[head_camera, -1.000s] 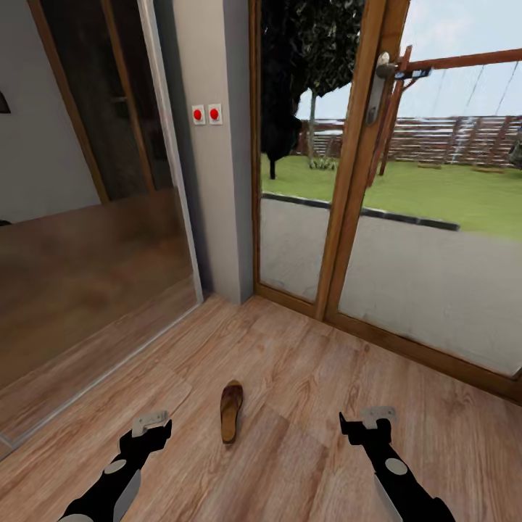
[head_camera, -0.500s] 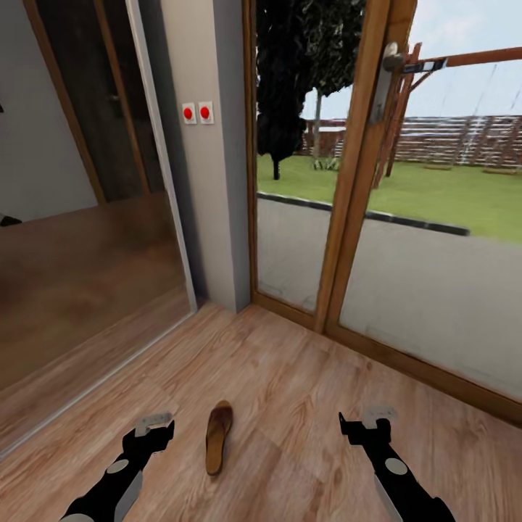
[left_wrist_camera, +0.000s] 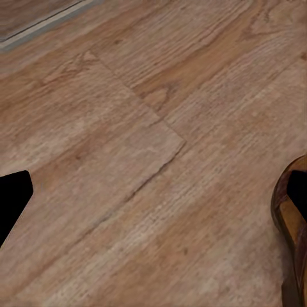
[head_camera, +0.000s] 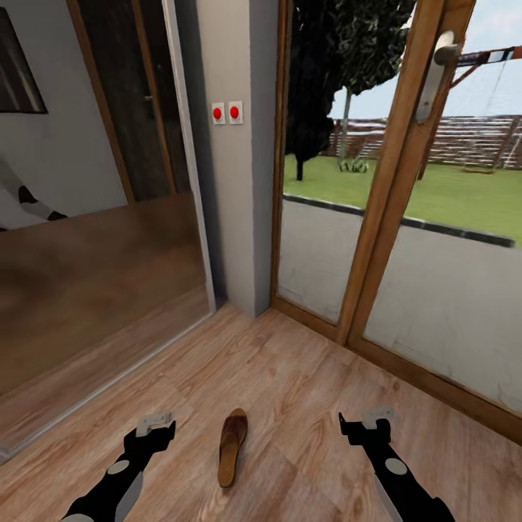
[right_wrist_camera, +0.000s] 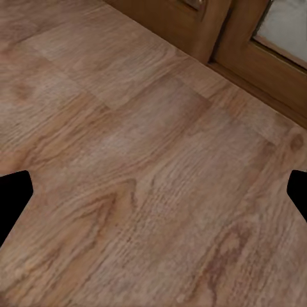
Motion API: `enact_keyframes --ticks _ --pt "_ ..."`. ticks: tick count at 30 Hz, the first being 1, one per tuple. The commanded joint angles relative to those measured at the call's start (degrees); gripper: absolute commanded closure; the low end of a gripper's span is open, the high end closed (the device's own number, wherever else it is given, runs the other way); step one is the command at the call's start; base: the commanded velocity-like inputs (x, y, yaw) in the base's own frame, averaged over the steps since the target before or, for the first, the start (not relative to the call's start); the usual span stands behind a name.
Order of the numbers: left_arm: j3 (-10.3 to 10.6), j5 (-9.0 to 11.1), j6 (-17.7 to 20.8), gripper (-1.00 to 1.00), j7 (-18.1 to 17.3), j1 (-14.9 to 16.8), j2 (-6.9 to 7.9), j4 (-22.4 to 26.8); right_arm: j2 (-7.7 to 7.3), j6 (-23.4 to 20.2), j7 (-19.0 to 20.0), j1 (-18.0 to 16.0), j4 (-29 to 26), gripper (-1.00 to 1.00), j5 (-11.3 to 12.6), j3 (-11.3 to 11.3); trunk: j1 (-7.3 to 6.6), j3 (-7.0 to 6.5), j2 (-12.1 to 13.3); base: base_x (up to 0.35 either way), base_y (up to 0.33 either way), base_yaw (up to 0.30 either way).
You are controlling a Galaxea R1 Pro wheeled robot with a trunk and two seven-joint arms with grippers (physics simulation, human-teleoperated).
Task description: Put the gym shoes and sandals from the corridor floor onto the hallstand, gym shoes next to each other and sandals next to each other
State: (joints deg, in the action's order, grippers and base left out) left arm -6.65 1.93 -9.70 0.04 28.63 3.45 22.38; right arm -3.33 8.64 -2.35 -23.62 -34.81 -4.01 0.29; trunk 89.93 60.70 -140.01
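One brown sandal [head_camera: 232, 448] lies flat on corridor floor [head_camera: 304, 377] btw. left gripper [head_camera: 154, 426] and right gripper [head_camera: 368, 423], both spread wide, empty; prob. light, bendy, so pinch its side edge.

Home corridor — wood-plank floor [head_camera: 304, 406], glazed garden door [head_camera: 406, 217], wall switches [head_camera: 226, 112] etc.

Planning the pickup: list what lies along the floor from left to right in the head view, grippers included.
left gripper → sandal → right gripper, all over the corridor floor.
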Motion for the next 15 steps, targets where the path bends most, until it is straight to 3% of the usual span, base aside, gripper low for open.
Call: enact_keyframes --ticks 1,9,10,15 --pt "0.0 0.2 -0.2 -1.0 -0.1 0.0 -0.01 -0.1 -0.01 0.1 -0.2 0.0 0.0 -1.0 -0.4 0.1 -0.01 0.05 0.0 0.007 0.0 0.052" --pt "3.7 0.2 0.4 -1.0 -0.8 0.6 -0.29 0.3 0.26 -0.7 6.5 0.0 -1.3 -1.0 -0.5 0.8 -0.01 0.05 0.0 0.002 0.0 0.012" --pt "6.1 0.3 1.2 -1.0 -0.8 1.1 -1.22 0.7 0.17 -2.0 12.6 0.0 -4.3 -1.0 -0.6 1.5 -0.01 0.05 0.0 0.0 0.0 0.002" --pt "7.2 0.3 6.0 -1.0 -0.7 3.7 -2.2 1.0 0.0 -6.9 15.6 0.0 -10.7 -1.0 -0.6 1.6 -0.01 0.05 0.0 0.0 0.0 0.0"
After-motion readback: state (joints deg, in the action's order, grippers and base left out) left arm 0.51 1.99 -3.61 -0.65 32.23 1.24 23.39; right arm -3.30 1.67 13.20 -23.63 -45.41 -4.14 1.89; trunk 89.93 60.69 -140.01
